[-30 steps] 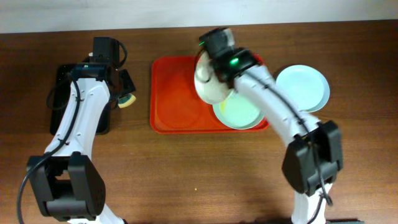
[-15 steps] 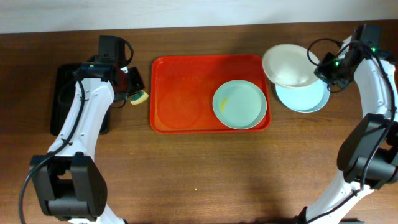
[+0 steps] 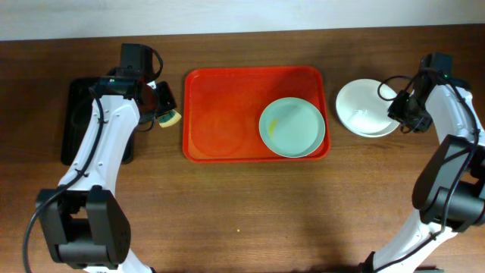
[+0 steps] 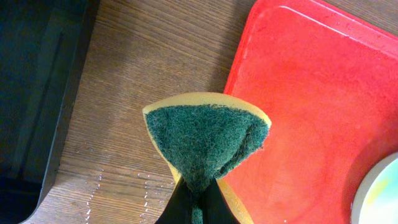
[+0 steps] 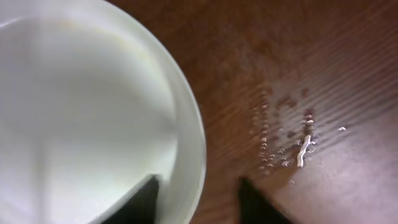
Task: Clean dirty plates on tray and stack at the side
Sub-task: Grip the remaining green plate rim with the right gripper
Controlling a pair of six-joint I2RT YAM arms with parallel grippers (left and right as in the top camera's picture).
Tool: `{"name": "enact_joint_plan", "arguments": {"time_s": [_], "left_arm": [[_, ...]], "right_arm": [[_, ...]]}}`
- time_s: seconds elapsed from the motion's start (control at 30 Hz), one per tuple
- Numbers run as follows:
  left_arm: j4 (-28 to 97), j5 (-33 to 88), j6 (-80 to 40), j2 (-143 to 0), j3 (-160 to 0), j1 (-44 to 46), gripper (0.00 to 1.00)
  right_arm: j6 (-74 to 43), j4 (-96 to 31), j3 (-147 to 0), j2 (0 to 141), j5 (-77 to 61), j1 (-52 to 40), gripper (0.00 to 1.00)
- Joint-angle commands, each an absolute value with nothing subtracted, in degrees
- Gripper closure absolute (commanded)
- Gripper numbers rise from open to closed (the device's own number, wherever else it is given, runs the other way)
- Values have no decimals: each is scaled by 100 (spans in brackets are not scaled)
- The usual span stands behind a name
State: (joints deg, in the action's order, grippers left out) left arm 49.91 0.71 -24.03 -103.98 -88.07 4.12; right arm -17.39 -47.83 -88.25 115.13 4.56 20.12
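1. Left end effector (image 3: 162,108) clenches the sponge (image 3: 170,117), just left of the tray (image 3: 220,114).
2. The mint plate (image 3: 292,127) lies in the tray's right half (yellow smear showing); wiping it looks next.
3. Right end effector (image 3: 403,115) straddles the rim of the white plate (image 3: 362,106), jaws spread. That plate sits stacked right of the tray, so the arm should lift clear.

A brown wooden table (image 3: 242,212) carries the items. A black tray (image 3: 76,106) is placed at the left end. A red tray (image 3: 220,121) is set at the centre. Stacked plates (image 3: 364,110), white on top, are located to the right, just beside the red tray. Small droplets (image 5: 300,152) are seen on the wood beside the stack.
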Motion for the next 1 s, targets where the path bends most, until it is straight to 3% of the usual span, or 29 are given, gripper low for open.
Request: {"name": "enact_joint_plan", "arguments": {"time_s": [0.0, 0.1, 0.17, 0.27, 0.67, 0.77, 0.97], "left_arm": [[4971, 132, -2375, -10315, -8820, 440, 100], [4971, 134, -2373, -10315, -8820, 460, 100], [4971, 132, -2373, -10318, -8820, 554, 100], [4971, 132, -2373, -10315, -8820, 631, 100], [4978, 134, -2373, -10315, -8820, 668, 100], [4976, 134, -2373, -10318, -8820, 676, 100], [4976, 134, -2373, -10315, -8820, 687, 100]], "right_arm": [[-1745, -4779, -8809, 10683, 416, 1898, 49], [-1232, -4748, -8807, 10296, -1621, 1116, 48], [-543, -4740, -8805, 10516, -1299, 178, 48], [-489, -4772, -8801, 11126, -180, -642, 48], [-172, -4711, -8790, 12151, 202, -744, 49], [-174, -4700, -8790, 12221, -126, -755, 67], [-331, -4709, -8772, 12230, -1079, -762, 73]]}}
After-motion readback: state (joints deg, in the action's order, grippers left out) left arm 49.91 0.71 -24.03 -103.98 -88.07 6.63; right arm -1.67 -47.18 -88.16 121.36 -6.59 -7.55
